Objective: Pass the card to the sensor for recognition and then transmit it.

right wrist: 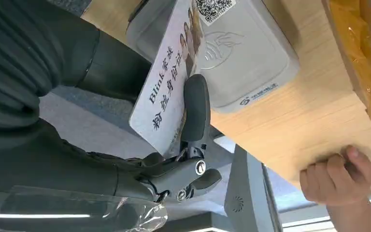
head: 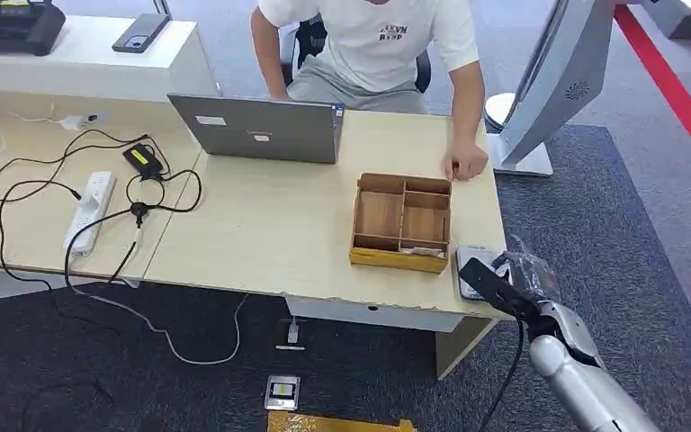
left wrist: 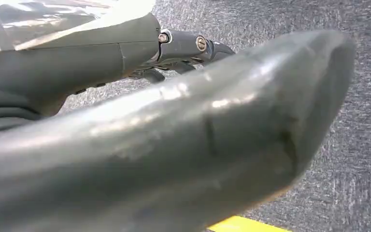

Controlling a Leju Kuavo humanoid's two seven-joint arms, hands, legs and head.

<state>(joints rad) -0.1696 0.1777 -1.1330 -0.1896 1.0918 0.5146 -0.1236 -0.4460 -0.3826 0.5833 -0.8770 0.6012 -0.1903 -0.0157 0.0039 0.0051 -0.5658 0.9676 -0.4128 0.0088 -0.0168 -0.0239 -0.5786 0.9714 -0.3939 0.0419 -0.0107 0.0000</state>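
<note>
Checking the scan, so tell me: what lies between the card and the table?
In the right wrist view, the grey card reader lies on the table, under the card held by the right hand.

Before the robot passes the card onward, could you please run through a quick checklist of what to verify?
1. Card held: ok, the right hand pinches it, a dark finger across its face.
2. Card over the reader: ok, it overlaps the grey reader's top; contact cannot tell.
3. Recognition confirmed: cannot tell, no indicator visible.
4. Receiver ready: cannot tell, the person's hand rests on the desk edge beyond the wooden tray.
5. Left hand free: cannot tell, its thumb blocks the wrist camera.
</note>
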